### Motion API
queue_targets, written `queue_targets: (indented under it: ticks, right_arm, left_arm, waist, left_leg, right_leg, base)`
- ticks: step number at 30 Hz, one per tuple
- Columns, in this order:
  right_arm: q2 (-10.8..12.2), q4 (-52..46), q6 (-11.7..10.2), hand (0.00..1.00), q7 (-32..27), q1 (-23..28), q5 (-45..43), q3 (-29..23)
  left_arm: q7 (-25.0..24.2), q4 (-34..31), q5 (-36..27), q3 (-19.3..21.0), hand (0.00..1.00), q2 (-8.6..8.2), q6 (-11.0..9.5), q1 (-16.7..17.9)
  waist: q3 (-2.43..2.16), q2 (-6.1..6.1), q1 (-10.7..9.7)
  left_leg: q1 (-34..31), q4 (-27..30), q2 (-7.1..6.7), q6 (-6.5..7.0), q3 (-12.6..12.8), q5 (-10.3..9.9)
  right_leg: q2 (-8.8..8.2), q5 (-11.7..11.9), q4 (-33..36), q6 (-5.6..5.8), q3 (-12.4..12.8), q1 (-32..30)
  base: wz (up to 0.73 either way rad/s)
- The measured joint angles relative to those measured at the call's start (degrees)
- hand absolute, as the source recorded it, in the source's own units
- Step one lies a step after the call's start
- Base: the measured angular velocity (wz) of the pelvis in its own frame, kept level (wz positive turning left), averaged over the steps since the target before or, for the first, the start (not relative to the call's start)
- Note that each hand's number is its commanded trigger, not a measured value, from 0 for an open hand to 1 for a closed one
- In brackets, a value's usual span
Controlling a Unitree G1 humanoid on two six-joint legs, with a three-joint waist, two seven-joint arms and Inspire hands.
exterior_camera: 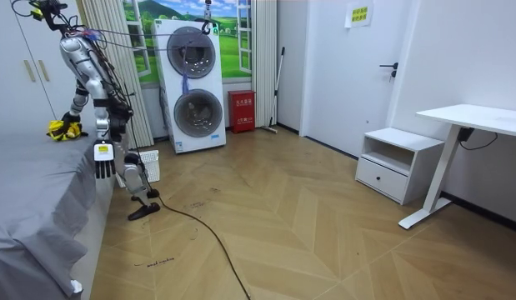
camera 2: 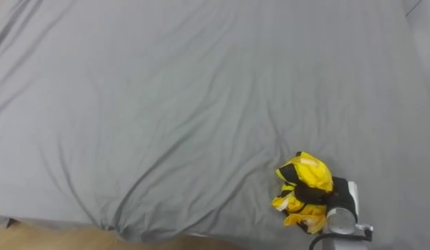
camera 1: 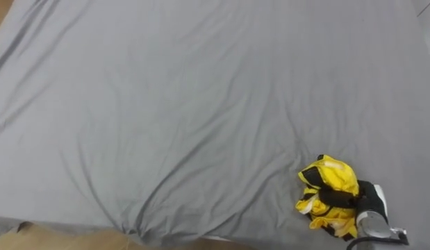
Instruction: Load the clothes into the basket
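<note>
**Surface and room.** Bed (exterior_camera: 32, 217) under a creased grey sheet (camera 1: 201, 104), with folds fanning out from the lower-left edge. Herringbone wood floor (exterior_camera: 308, 225). The robot stands at the bedside, upper left of the room view.

**Task item.** Yellow garment (camera 1: 329, 175), bunched, with black trim and pale patches, at the lower right of the eye views over the sheet. Whether it rests on the sheet cannot be told. The right hand (camera 1: 357, 200) has its dark fingers curled round it.

**Other hand.** Left hand (exterior_camera: 103, 160) hangs at the robot's side, fingers straight, holding nothing.

**Surroundings.**
- White basket (exterior_camera: 151, 167) on the floor, just beside the robot's legs.
- Stacked washer and dryer (exterior_camera: 195, 87) and a red box (exterior_camera: 242, 111) at the far wall.
- Nightstand (exterior_camera: 391, 162) and desk (exterior_camera: 474, 121) at the right, well apart from the robot.
</note>
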Motion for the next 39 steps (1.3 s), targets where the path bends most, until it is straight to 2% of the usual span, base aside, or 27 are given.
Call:
queue_targets:
  ticks: [3,6,8,10,12,14,16,17,22,24,26,29,33,36,39]
  right_arm:
    - [0.0,-5.9,0.8,1.00,0.7,4.1,-0.1,-1.3]
    - [0.1,-12.6,1.5,1.00,1.3,8.5,0.3,-3.0]
    - [0.1,-16.3,1.8,1.00,1.6,10.1,0.9,-3.3]
    - [0.0,-21.1,2.6,1.00,2.2,11.2,1.6,-4.5]
    - [0.0,-25.4,2.4,1.00,2.7,11.6,2.2,-6.0]
    - [0.0,-28.3,2.4,1.00,2.6,13.4,3.9,-8.2]
    - [0.0,-31.0,2.4,1.00,2.6,14.7,3.9,-10.1]
    - [0.0,-32.6,2.4,1.00,2.6,15.1,3.7,-10.7]
    - [0.1,-38.6,3.3,1.00,2.6,18.2,4.0,-12.7]
    - [0.2,-39.0,3.6,1.00,2.7,18.7,2.8,-14.3]
    - [0.2,-39.0,3.8,1.00,2.6,19.3,2.5,-15.7]
    - [0.4,-39.0,4.2,1.00,2.6,21.3,3.8,-17.5]
    - [0.8,-38.8,6.0,1.00,2.0,23.4,4.0,-20.8]
    - [1.1,-38.7,6.2,1.00,1.3,24.5,3.8,-21.3]
    - [1.4,-38.7,6.3,1.00,1.3,25.9,3.9,-21.3]
  left_arm:
    - [0.0,0.0,0.0,1.9,0.00,0.04,-0.5,0.8]
    - [0.3,0.0,0.2,3.0,0.00,-0.12,-0.5,2.5]
    - [0.3,0.0,0.6,4.8,0.00,-0.09,-0.4,3.2]
    - [0.3,-0.1,0.6,5.6,0.00,-0.02,-0.4,4.0]
    - [0.3,-0.1,1.8,6.2,0.00,0.26,0.0,4.6]
    - [0.3,-0.2,3.6,6.7,0.00,0.15,0.2,4.9]
    - [0.3,-0.5,4.7,6.8,0.00,-0.02,0.2,5.5]
    - [0.3,-0.5,5.3,6.8,0.00,-0.03,0.4,5.9]
    - [0.3,-1.3,5.1,7.2,0.00,0.05,3.0,5.8]
    - [0.3,-1.0,5.1,7.9,0.00,-0.18,5.7,5.9]
    - [0.3,-0.7,5.3,8.5,0.00,-0.15,7.1,6.0]
    - [0.4,-0.6,5.3,9.3,0.00,0.06,9.3,6.0]
    - [0.6,-0.6,5.3,10.0,0.00,0.07,10.9,7.4]
    - [0.7,-0.6,5.3,10.0,0.00,0.07,11.9,8.0]
    - [0.8,-0.6,5.3,10.0,0.00,0.07,12.7,8.6]
  waist:
    - [-0.34,-0.53,-0.6]
    - [-0.43,-0.66,-1.5]
    - [-0.67,-0.92,-1.7]
    - [-0.74,-1.03,-3.1]
    - [-0.80,-0.97,-4.6]
    - [-0.89,-0.87,-4.8]
    - [-1.11,-0.65,-5.6]
    - [-1.30,-0.45,-6.8]
    - [-1.50,-0.12,-9.9]
    - [-1.40,0.01,-12.3]
    - [-1.11,0.43,-12.5]
    - [-1.03,0.83,-13.5]
    - [-0.80,1.56,-15.5]
    - [-0.42,2.07,-16.1]
    - [-0.40,2.33,-16.8]
  left_leg:
    - [1.5,-0.4,-0.03,0.00,0.0,0.0]
    - [4.9,-1.4,-0.12,0.00,0.4,0.0]
    - [6.5,-1.8,-0.12,0.00,1.0,0.0]
    - [7.8,-2.1,-0.08,-0.01,1.9,0.0]
    - [10.0,-3.0,0.00,-0.02,3.1,0.0]
    - [11.9,-3.8,0.10,-0.04,4.0,-0.1]
    - [13.3,-4.3,0.21,-0.05,5.2,-0.1]
    - [14.0,-4.6,0.33,-0.14,6.1,-0.2]
    - [16.6,-4.9,1.26,-0.74,10.5,-0.8]
    - [17.3,-4.9,1.62,-0.98,12.1,-1.0]
    - [17.9,-4.9,2.17,-1.32,14.5,-1.4]
    - [17.9,-4.9,2.75,-1.74,16.3,-1.8]
    - [18.2,-4.7,3.10,-2.28,18.6,-2.1]
    - [18.2,-4.7,3.37,-2.63,20.6,-2.3]
    - [18.0,-4.7,3.53,-2.81,21.6,-2.4]
  right_leg:
    - [-0.02,0.0,0.0,0.01,0.0,1.4]
    - [-0.07,-0.1,-0.2,0.14,0.6,4.2]
    - [-0.05,-0.3,-0.2,0.40,1.2,5.4]
    - [0.01,-0.3,-0.3,0.40,2.0,6.2]
    - [0.29,-0.2,-0.7,0.39,3.6,7.6]
    - [0.49,-0.2,-0.7,0.39,4.9,8.4]
    - [0.63,-0.2,-0.7,0.39,6.0,9.0]
    - [0.77,-0.2,-0.6,0.38,6.6,9.1]
    - [1.95,0.1,0.3,-0.08,11.2,9.1]
    - [2.52,0.2,0.3,-0.28,13.0,9.1]
    - [3.18,0.4,0.5,-0.44,14.9,8.7]
    - [4.04,0.7,0.3,-0.71,16.8,7.9]
    - [5.02,0.8,0.1,-0.87,19.2,7.1]
    - [5.72,0.9,0.3,-1.07,21.5,6.2]
    - [6.04,1.0,0.4,-1.20,22.3,5.5]
  base:
    - [0.00]
    - [-0.06]
    - [-0.16]
    - [-0.21]
    - [-0.27]
    - [-0.29]
    - [-0.33]
    - [-0.39]
    - [-0.53]
    - [-0.40]
    - [-0.51]
    - [-0.40]
    - [-0.29]
    - [-0.40]
    - [-0.22]
